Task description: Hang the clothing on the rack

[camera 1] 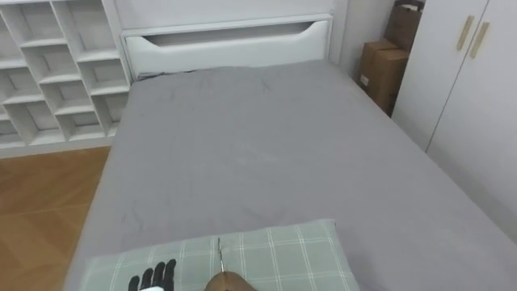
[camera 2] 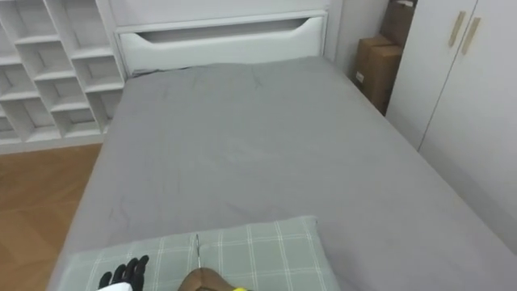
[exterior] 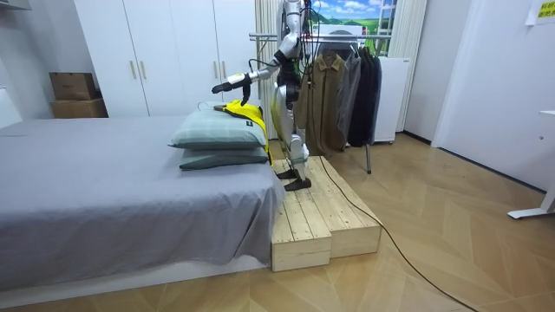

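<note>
Now, left hand (camera 1: pixel 153 276) hovers open over the plaid pillow (camera 1: pixel 275 255).
Its fingers are straight and spread, gripping nothing. Just right of the hand sits a brown hanger (camera 1: pixel 227 282) with a thin metal hook. The yellow garment (exterior: pixel 245 113) lies on that pillow, below the hand and nearer the robot.

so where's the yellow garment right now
In the room view the yellow garment is draped over that view's right end of the top pillow, at the end of the bed next to the robot.
</note>
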Available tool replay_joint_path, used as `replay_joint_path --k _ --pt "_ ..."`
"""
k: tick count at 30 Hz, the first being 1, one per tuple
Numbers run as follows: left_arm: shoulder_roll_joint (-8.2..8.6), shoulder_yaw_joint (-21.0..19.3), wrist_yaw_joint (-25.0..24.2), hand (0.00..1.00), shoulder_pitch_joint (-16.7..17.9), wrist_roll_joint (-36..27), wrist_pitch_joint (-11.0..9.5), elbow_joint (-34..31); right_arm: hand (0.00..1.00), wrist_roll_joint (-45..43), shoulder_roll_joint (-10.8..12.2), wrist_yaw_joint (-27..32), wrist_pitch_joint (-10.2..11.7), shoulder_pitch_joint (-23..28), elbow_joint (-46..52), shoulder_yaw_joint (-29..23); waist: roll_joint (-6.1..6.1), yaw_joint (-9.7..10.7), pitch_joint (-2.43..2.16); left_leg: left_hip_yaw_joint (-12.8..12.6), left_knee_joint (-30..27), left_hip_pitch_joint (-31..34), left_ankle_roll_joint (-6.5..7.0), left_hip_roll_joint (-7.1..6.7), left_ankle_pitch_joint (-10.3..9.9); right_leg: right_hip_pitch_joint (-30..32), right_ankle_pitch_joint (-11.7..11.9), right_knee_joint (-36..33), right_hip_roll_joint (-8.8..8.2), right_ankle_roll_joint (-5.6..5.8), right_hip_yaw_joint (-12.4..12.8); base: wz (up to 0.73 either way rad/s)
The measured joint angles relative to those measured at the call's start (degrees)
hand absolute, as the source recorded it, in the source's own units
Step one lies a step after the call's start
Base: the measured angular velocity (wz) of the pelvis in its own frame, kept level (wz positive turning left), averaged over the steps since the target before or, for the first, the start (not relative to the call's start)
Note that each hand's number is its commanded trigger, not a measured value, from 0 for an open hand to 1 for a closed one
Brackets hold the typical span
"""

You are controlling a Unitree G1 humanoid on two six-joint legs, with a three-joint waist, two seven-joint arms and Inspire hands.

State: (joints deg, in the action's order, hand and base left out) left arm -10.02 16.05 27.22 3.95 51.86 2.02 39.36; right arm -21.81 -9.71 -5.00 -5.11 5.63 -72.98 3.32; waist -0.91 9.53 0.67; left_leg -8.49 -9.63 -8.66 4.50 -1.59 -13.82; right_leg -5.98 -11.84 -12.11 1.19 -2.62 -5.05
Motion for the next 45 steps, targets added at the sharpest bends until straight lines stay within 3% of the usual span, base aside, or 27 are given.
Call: replay_joint_path --k 4,7,10,17,25,27,28,33,45 --pt "0.00 0.00 -2.50 0.00 -0.17 0.00 0.39 0.00 0.00 0.34 0.03 0.07 -0.41 -0.02 -0.04 0.24 0.11 0.20 -0.03 -0.47 0.00 0.08 0.00 0.04 0.01 0.55 0.00 -0.61 0.02 0.00 0.38 -0.06" --pt "-0.01 0.03 -4.32 0.00 -0.60 0.04 1.37 0.00 0.00 0.23 0.09 0.07 -1.31 -0.11 0.04 1.02 0.31 0.17 -0.32 -0.48 0.00 0.24 0.01 0.02 0.02 1.03 0.00 -0.61 0.01 0.01 0.40 0.00" --pt "-0.02 0.14 -5.60 0.00 -1.18 0.00 2.09 0.04 0.00 -0.44 0.10 0.14 -1.30 -0.36 0.15 1.05 0.48 1.35 -0.38 -0.11 0.01 0.93 0.03 -0.01 0.02 1.11 0.08 -0.56 -0.01 0.13 0.09 0.08" --pt "0.16 -0.03 -6.87 0.00 -4.18 0.00 2.62 1.23 0.00 -1.03 0.26 -0.02 -2.49 -0.01 0.12 1.18 0.68 1.54 -0.28 -0.04 -0.06 1.26 0.10 0.00 0.07 1.44 0.12 -0.72 -0.01 0.13 0.03 0.00" --pt "0.13 -0.09 -10.65 0.00 -6.29 -0.16 3.00 5.16 0.00 -0.89 0.54 -0.43 -2.49 -0.03 0.29 1.65 1.15 1.75 -0.27 -0.28 -0.23 2.21 0.11 0.00 0.08 2.41 0.13 -0.75 -0.07 0.14 0.10 0.00" --pt "0.05 -0.10 -11.48 0.00 -6.50 -0.31 3.02 5.71 0.00 -0.89 0.58 -0.77 -2.48 -0.04 0.31 1.75 1.29 1.76 -0.47 -0.32 -0.31 2.96 0.12 0.00 0.08 3.10 0.13 -0.82 -0.09 0.14 0.08 0.00" --pt "0.03 -0.10 -12.07 0.00 -6.87 -0.55 3.04 5.88 0.00 -0.81 0.60 -0.89 -2.50 -0.06 0.41 1.76 1.56 1.79 -0.29 -0.33 -0.60 3.33 0.13 0.00 0.09 3.31 0.13 -0.80 -0.14 0.14 0.04 0.00" --pt "0.01 -0.10 -14.25 0.00 -8.03 -0.55 3.56 6.34 0.00 -0.82 0.59 -0.99 -2.53 0.00 0.02 1.77 1.61 2.04 -0.35 -0.33 -1.00 4.39 0.13 0.01 0.09 4.12 0.31 -0.63 -0.14 0.17 0.06 0.00" --pt "0.01 -0.32 -14.41 0.00 -9.11 -0.53 3.87 8.77 0.00 -0.81 0.63 -0.97 -2.52 -0.27 0.08 1.77 1.60 2.48 -0.40 -1.02 -1.11 5.00 0.18 0.09 0.12 5.76 0.31 -1.68 -0.08 0.16 0.62 -0.02"
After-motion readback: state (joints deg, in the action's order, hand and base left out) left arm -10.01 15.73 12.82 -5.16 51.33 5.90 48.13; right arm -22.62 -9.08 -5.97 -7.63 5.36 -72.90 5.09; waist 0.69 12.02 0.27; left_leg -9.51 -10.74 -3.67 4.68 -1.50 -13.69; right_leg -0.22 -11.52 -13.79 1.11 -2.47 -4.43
